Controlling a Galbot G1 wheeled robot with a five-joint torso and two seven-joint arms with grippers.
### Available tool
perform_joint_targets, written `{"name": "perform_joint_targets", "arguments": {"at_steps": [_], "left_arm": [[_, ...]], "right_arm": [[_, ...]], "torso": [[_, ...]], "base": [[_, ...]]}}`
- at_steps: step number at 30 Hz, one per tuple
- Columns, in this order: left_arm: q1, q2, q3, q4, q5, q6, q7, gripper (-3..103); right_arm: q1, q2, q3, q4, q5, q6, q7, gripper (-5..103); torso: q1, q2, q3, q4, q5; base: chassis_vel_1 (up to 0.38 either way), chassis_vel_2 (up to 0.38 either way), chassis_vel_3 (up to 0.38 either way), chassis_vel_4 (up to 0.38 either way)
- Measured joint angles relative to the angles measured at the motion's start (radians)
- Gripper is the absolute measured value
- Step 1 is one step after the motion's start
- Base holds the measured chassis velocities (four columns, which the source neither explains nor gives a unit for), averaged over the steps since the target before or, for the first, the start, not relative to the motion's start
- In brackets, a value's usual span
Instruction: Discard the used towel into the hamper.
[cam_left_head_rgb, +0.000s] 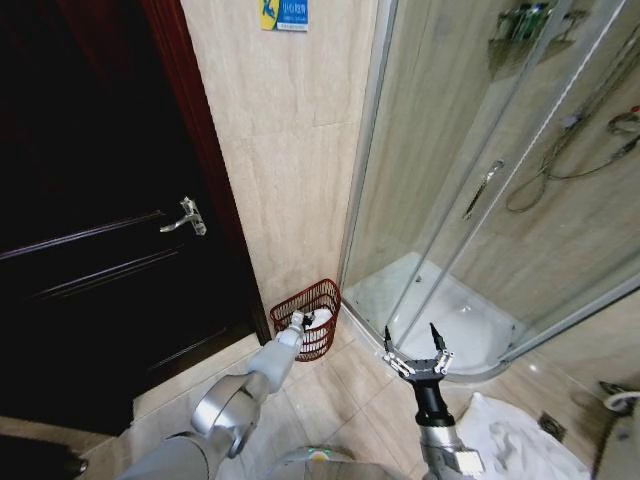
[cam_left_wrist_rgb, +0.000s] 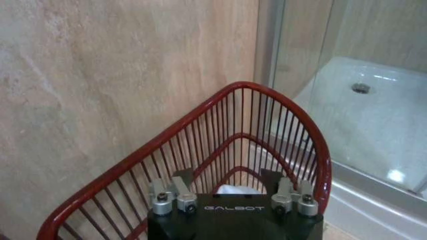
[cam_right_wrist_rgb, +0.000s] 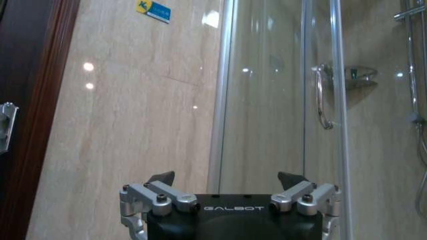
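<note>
Reaching down to the hamper (cam_left_head_rgb: 308, 318), the left hand (cam_left_head_rgb: 294, 322) is seen at the near rim of the basket, which stands on the floor against the tiled wall (cam_left_head_rgb: 285, 150), between the dark door (cam_left_head_rgb: 90, 240) and the shower enclosure (cam_left_head_rgb: 470, 200). From the left wrist view the hand (cam_left_wrist_rgb: 233, 192) is placed directly over the hamper's (cam_left_wrist_rgb: 267, 130) open mouth, its fingers (cam_left_wrist_rgb: 180, 192) spread apart with nothing held between them. A small patch of white (cam_left_wrist_rgb: 235, 189), judged to be the towel, is glimpsed just beyond the hand, down inside the basket; in the head view a white shape (cam_left_head_rgb: 320, 320) is likewise seen within the wire sides. The towel therefore lies below and slightly ahead of the left hand, already inside the hamper; its long axis cannot be told. The left hand is by far the nearer one. The right hand (cam_left_head_rgb: 416, 352) is held well away from the hamper, toward the shower, raised off the floor, opened wide and empty, as the right wrist view (cam_right_wrist_rgb: 230, 187) confirms. More white cloth (cam_left_head_rgb: 520, 440) is left on the floor beyond the right arm
</note>
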Motion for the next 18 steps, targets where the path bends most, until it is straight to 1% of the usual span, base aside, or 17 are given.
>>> {"name": "perform_joint_targets", "arguments": {"at_steps": [3,4,5,7,8,9,10,11,12,13,14,15,16,18], "left_arm": [[0.033,0.0,0.017,-0.057,-0.006,0.0,0.012,85],[0.033,0.0,0.017,-0.057,-0.006,0.0,0.012,85],[0.051,0.0,0.028,-0.09,-0.015,0.007,0.015,85],[0.106,0.025,0.064,-0.212,-0.07,0.051,0.032,96],[0.106,0.025,0.064,-0.212,-0.07,0.051,0.032,96],[0.123,0.046,0.075,-0.262,-0.094,0.073,0.033,98],[0.155,0.086,0.087,-0.349,-0.131,0.11,0.029,100],[0.178,0.112,0.092,-0.404,-0.154,0.134,0.024,100],[0.178,0.112,0.092,-0.404,-0.154,0.134,0.024,100],[0.207,0.145,0.094,-0.47,-0.181,0.162,0.018,100],[0.244,0.187,0.09,-0.549,-0.199,0.192,0.015,100],[0.272,0.212,0.085,-0.603,-0.206,0.206,0.014,100],[0.272,0.212,0.085,-0.603,-0.206,0.206,0.014,100],[0.339,0.262,0.061,-0.737,-0.222,0.234,0.009,100]], "right_arm": [[-0.002,0.0,-0.001,0.003,0.0,-0.003,0.001,100],[-0.002,0.0,-0.001,0.003,0.0,-0.003,0.001,100],[-0.004,0.0,-0.001,0.008,0.0,-0.011,0.001,100],[-0.009,0.0,-0.001,0.024,-0.005,-0.039,0.015,100],[-0.009,0.0,-0.001,0.024,-0.005,-0.039,0.015,100],[-0.011,0.0,-0.001,0.031,-0.01,-0.053,0.025,100],[-0.012,0.0,0.001,0.043,-0.019,-0.079,0.04,100],[-0.012,0.0,0.002,0.052,-0.026,-0.096,0.047,100],[-0.012,0.0,0.002,0.052,-0.026,-0.096,0.047,100],[-0.012,-0.001,0.002,0.062,-0.033,-0.115,0.059,100],[-0.01,-0.002,0.002,0.074,-0.04,-0.135,0.069,100],[-0.009,-0.003,0.002,0.082,-0.046,-0.147,0.078,100],[-0.009,-0.003,0.002,0.082,-0.046,-0.147,0.078,100],[-0.002,-0.003,0.001,0.099,-0.06,-0.172,0.095,100]], "torso": [[0.0,0.0,0.0,0.0,0.0001],[0.0,0.0,0.0,0.0,0.0001],[0.0,0.0,0.0,0.0001,-0.0001],[0.0,0.0,0.0,-0.0007,-0.0011],[0.0,0.0,0.0,-0.0007,-0.0011],[0.0,0.0,0.0,-0.0006,-0.0009],[0.0,0.0,0.0,-0.0001,0.0004],[0.0,0.0,0.0,0.0003,0.0003],[0.0,0.0,0.0,0.0003,0.0003],[0.0,0.0,0.0,0.0,-0.0008],[0.0,0.0,0.0,0.0001,0.0],[0.0,0.0,0.0,0.0004,0.0004],[0.0,0.0,0.0,0.0004,0.0004],[0.0,0.0,0.0,0.0002,-0.0009]], "base": [[0.0,0.0,0.0,0.0],[0.0,0.0,0.0,0.0],[0.0,0.0,0.0,0.0],[0.0,0.0,0.0,0.0],[0.0,0.0,0.0,0.0],[0.0,0.0,0.0,0.0],[0.0,0.0,0.0,0.0],[0.0,0.0,0.0,0.0],[0.0,0.0,0.0,0.0],[0.0,0.0,0.0,0.0],[0.0,0.0,0.0,0.0],[0.0,0.0,0.0,0.0],[0.0,0.0,0.0,0.0],[0.0,0.0,0.0,0.0]]}}
